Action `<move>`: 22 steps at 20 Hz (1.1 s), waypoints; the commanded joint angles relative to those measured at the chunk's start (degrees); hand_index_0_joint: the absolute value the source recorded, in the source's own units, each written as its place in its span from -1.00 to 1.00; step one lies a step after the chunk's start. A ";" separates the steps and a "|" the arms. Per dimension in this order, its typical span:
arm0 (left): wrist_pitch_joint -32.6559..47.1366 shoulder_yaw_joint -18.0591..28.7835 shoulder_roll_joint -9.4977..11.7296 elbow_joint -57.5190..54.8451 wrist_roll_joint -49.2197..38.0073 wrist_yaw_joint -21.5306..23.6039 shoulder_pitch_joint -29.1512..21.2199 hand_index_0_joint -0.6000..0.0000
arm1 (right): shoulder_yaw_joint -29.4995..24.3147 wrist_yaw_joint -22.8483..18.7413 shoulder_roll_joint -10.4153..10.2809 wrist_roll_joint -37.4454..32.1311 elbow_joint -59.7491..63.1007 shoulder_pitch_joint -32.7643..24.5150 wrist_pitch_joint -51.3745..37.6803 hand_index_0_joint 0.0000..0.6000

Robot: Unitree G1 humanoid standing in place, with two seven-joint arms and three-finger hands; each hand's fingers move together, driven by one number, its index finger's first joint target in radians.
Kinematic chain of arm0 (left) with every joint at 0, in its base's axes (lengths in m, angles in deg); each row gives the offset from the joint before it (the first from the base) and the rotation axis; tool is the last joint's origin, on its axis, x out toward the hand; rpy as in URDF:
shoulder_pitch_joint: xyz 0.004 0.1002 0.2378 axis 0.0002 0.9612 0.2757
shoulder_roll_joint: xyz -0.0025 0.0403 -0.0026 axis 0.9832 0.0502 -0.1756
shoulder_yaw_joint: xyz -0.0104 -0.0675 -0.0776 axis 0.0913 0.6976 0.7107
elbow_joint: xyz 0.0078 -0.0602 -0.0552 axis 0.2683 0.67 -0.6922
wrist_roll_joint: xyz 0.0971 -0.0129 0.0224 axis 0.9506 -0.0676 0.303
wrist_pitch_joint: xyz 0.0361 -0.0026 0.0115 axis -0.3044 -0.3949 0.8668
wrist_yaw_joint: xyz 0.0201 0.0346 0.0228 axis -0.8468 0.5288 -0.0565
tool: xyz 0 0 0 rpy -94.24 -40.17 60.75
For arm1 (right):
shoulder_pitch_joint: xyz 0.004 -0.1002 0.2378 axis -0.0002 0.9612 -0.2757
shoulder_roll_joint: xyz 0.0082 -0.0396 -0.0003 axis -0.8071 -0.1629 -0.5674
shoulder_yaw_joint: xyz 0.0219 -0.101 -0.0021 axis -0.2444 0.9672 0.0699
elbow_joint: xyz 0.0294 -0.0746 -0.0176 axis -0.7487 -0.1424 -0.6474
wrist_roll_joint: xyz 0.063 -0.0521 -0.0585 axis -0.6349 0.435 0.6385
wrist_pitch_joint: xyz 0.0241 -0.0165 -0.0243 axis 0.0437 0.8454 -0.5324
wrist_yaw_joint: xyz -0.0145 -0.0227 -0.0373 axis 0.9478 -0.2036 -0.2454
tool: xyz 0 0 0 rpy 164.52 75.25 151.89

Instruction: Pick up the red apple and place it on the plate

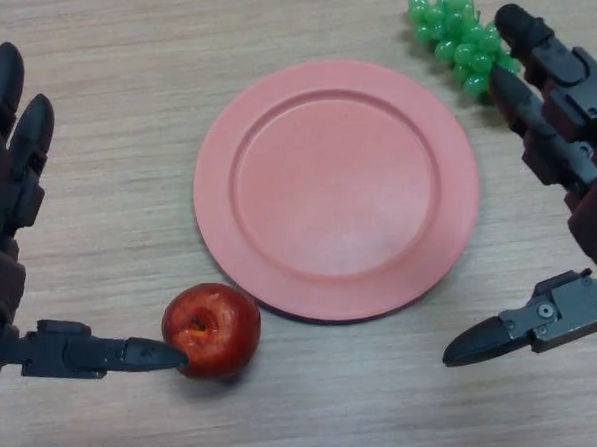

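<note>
The red apple (212, 329) rests on the table (97, 194) near the viewer, left of centre, stem dimple upward, just beside the near-left rim of the pink plate (337, 186), which holds nothing. The left robot hand (9, 249) is spread: its thumb reaches in from the left and its tip hovers well above the apple's left side, while its fingers point away on the far left, well apart from the fruit. Nothing is gripped yet. The right robot hand (566, 169) is also spread and idle at the right edge, its fingers near a bunch of green grapes (459, 40) lying far right of the plate. To complete the grasp well, the left fingers should probably swing around the apple's far side to oppose the thumb across its widest part; pushing with the thumb alone risks rolling the round fruit toward the plate rim.
</note>
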 commanded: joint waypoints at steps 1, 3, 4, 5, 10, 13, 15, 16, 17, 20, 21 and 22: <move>4.22 2.22 2.18 -4.98 0.45 2.83 -0.88 1.00 | -1.78 -0.04 1.67 0.06 -4.82 -1.90 -2.68 -1.00; 1.53 1.76 2.26 -6.11 0.06 3.03 -1.47 1.00 | -2.02 1.23 1.42 1.02 -5.22 -1.41 -1.89 -1.00; 1.31 1.54 2.19 -6.16 0.15 3.08 -1.46 1.00 | -2.23 1.34 1.25 1.00 -4.95 -1.16 -2.31 -1.00; 1.84 1.40 2.05 -6.02 0.40 3.01 -1.21 1.00 | -2.38 1.39 1.14 0.88 -4.72 -0.77 -2.96 -1.00; 3.75 0.66 1.30 -5.36 1.13 1.99 0.40 1.00 | -2.59 1.48 1.33 0.93 -3.91 -1.44 -2.84 -1.00; 8.27 -4.45 0.59 -4.81 6.29 2.20 3.84 1.00 | -1.33 0.46 0.98 1.90 -3.45 -1.41 -3.37 -1.00; 12.91 -8.26 0.51 -3.04 8.37 3.28 6.40 1.00 | -1.90 0.83 1.18 1.38 -4.69 -2.04 -1.22 -1.00; 16.64 -10.09 0.50 -0.22 9.62 5.00 7.31 1.00 | -2.55 0.99 1.34 1.06 -4.96 -2.20 -1.17 -1.00; 19.51 -11.43 0.49 2.52 10.99 6.60 7.71 1.00 | -2.96 0.84 1.33 0.72 -5.02 -2.24 -1.44 -1.00; 21.08 -12.98 0.49 8.27 14.23 9.41 9.00 1.00 | -3.28 0.69 1.22 0.01 -6.56 -0.72 -2.42 -1.00; 22.44 -13.53 0.48 11.07 15.38 10.15 8.70 1.00 | -3.55 0.72 1.13 -0.42 -7.09 -0.28 -2.38 -1.00; 23.50 -14.06 0.49 13.72 15.74 10.42 8.24 1.00 | -4.21 0.75 1.01 -1.32 -8.04 0.49 -2.05 -1.00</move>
